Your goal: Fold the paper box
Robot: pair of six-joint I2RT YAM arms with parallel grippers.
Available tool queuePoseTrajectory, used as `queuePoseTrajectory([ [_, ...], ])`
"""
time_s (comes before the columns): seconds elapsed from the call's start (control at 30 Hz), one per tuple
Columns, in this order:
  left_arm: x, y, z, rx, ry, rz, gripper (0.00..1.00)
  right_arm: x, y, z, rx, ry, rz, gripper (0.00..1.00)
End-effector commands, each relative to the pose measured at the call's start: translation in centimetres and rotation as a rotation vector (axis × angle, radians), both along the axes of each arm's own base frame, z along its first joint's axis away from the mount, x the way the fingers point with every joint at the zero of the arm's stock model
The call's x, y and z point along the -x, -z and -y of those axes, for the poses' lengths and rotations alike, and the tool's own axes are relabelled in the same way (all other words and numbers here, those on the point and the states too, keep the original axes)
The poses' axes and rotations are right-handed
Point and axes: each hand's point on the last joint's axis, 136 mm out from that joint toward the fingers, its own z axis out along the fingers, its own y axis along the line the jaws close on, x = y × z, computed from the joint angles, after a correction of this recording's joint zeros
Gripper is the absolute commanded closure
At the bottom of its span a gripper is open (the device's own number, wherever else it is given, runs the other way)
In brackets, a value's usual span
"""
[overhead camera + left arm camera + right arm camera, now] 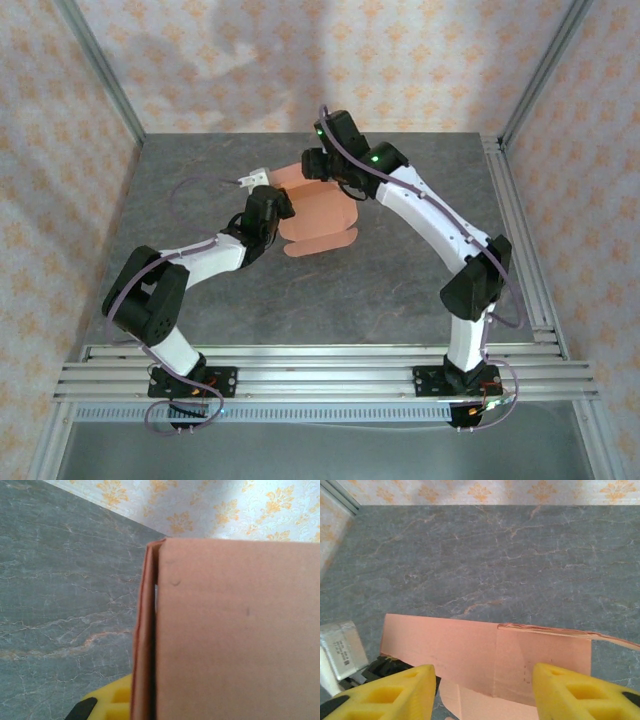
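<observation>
Two arms meet over the middle of the grey marbled surface (350, 290), with the salmon paper box (318, 228) lying between them. From above, the box looks partly flattened, with one rounded flap toward the near side and its far edge under the right wrist.

The right fingers (385, 692) stand wide apart with nothing clamped. A panel of the box lies just beyond their yellow tips, and one edge is raised at the right.

The left fingers (112, 702) show as a single yellow pad at the bottom of the left wrist view, right beside a doubled card edge. Whether they grip the card cannot be told. An upright panel blocks most of that sight, with a strip of surface and wall to its left.

A white block (342, 645) with a label sits just beside the box's left edge. Its small print is too blurred to read.

Cream-and-orange patterned wallpaper (300, 60) lines the walls behind, framed by aluminium posts (100, 70).
</observation>
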Motion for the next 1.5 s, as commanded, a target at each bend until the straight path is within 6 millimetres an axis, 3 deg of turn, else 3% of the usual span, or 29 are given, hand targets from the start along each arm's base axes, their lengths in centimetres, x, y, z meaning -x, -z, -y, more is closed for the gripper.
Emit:
queuePoseTrajectory([
  [0.0,0.4,-1.6,-0.4,-0.009,-0.020,0.039,1.00,0.0,0.3,-0.2,0.015,0.000,-0.010,0.50],
  [0.27,0.5,-1.6,-0.6,-0.010,-0.025,0.037,1.00,-0.2,1.6,-0.3,0.001,0.019,-0.044,0.54],
  [0.63,0.7,-1.6,-0.8,-0.010,-0.034,0.037,1.00,-0.2,1.4,-1.1,-0.049,-0.005,-0.045,0.75],
  [0.87,0.7,-1.4,-0.9,-0.011,-0.040,0.033,1.00,-0.3,1.0,-0.9,-0.051,0.005,-0.032,0.95],
  [0.93,0.7,-1.4,-1.0,-0.010,-0.042,0.034,1.00,-0.3,1.0,-0.8,-0.048,0.010,-0.030,0.92],
  [1.0,0.7,-1.3,-0.9,-0.012,-0.040,0.032,1.00,-0.3,1.0,-0.7,-0.047,0.013,-0.025,0.79],
  [1.07,0.7,-1.3,-0.9,-0.009,-0.039,0.032,1.00,-0.4,1.0,-0.7,-0.050,0.012,-0.025,0.74],
  [1.1,0.7,-1.3,-0.9,-0.011,-0.040,0.031,1.00,-0.3,0.9,-0.7,-0.051,0.011,-0.024,0.74],
  [1.2,0.6,-1.3,-0.8,-0.011,-0.038,0.031,1.00,-0.4,0.9,-0.7,-0.050,0.010,-0.023,0.94],
  [1.23,0.6,-1.3,-0.8,-0.011,-0.038,0.031,1.00,-0.3,0.9,-0.7,-0.051,0.012,-0.022,0.94],
  [1.27,0.6,-1.3,-0.8,-0.013,-0.037,0.029,1.00,-0.3,0.8,-0.6,-0.050,0.013,-0.019,0.88],
  [1.37,0.6,-1.2,-0.8,-0.012,-0.036,0.025,1.00,0.0,-0.2,-0.1,-0.058,0.017,0.006,0.61],
  [1.47,0.6,-0.9,-0.7,-0.007,-0.026,0.020,1.00,0.5,-1.5,1.0,-0.056,0.025,0.055,0.48],
])
